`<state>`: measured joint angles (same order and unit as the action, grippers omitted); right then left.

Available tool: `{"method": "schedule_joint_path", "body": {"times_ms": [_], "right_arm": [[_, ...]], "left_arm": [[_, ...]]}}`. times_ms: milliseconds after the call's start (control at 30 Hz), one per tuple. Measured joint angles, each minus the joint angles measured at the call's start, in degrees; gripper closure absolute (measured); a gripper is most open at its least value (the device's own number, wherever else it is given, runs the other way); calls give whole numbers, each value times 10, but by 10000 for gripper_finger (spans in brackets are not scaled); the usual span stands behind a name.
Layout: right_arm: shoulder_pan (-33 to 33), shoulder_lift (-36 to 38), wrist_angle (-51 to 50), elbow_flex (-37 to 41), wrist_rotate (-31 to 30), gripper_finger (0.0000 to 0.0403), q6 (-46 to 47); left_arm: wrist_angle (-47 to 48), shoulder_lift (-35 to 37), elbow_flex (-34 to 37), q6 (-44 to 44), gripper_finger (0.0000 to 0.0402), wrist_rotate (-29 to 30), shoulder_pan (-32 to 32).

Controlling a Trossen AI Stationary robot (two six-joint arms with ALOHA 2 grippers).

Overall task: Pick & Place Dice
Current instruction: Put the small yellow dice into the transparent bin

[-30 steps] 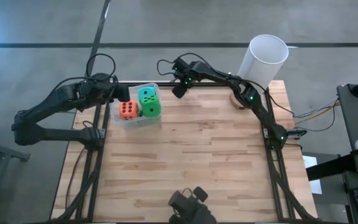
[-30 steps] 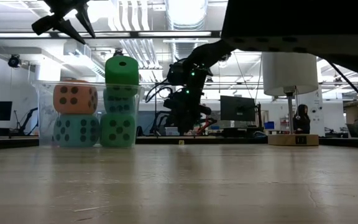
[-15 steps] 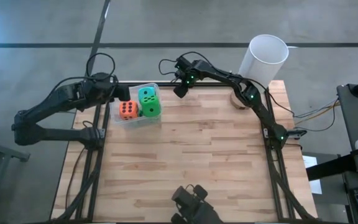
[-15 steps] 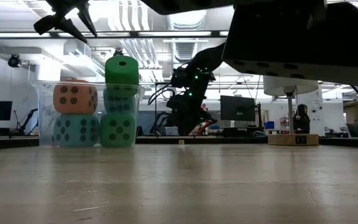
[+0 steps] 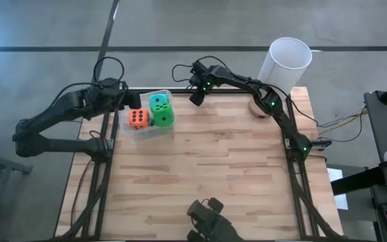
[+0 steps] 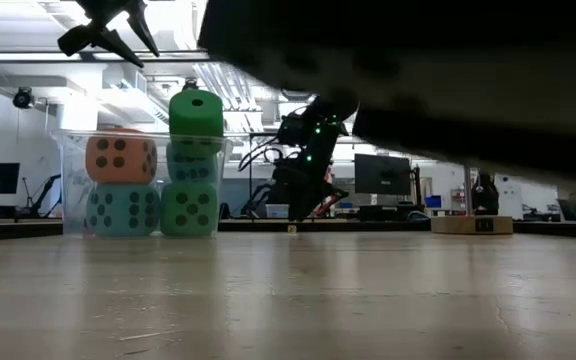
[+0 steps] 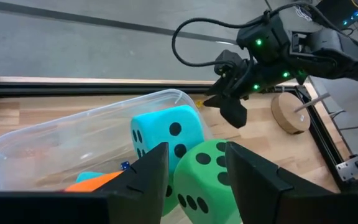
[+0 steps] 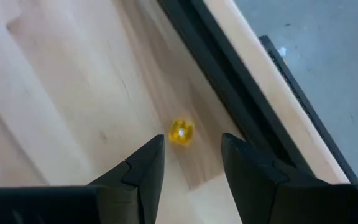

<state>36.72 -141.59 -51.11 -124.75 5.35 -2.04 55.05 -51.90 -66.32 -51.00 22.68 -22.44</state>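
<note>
A clear plastic tub (image 5: 148, 115) at the far left of the table holds the big dice. In the low view an orange die (image 6: 121, 157) rests on a teal one (image 6: 123, 209). A green die (image 6: 196, 112) tops a stack of a teal (image 6: 194, 161) and a green die (image 6: 190, 208), rising above the rim. My left gripper (image 7: 194, 165) is open and hovers over the tub's left side (image 5: 130, 101). My right gripper (image 8: 191, 155) is open at the far edge (image 5: 195, 99), pointing down. A tiny yellow die (image 8: 181, 132) lies on the wood just ahead of its fingertips, untouched.
A tall white cylinder (image 5: 285, 62) stands on a round wooden base (image 7: 289, 113) at the far right corner. A black rail (image 8: 229, 93) runs along the table's far edge beside the yellow die. A dark shape (image 6: 408, 70) close to the low camera covers that view's upper right.
My right gripper has sunk a little toward the tiny yellow die at the far edge. The dark shape near the low camera has spread across the top of that view. The left arm and the dice in the tub have kept still.
</note>
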Motion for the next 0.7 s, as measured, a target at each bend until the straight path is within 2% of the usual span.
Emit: {"method": "schedule_joint_path", "body": {"times_ms": [167,700], "right_arm": [[-1,0,33,30,-4,250,1],[-1,1,71,40,11,275,-11]], "left_arm": [[0,0,0,-4,236,0,0],[0,0,0,-5,240,2,0]]}}
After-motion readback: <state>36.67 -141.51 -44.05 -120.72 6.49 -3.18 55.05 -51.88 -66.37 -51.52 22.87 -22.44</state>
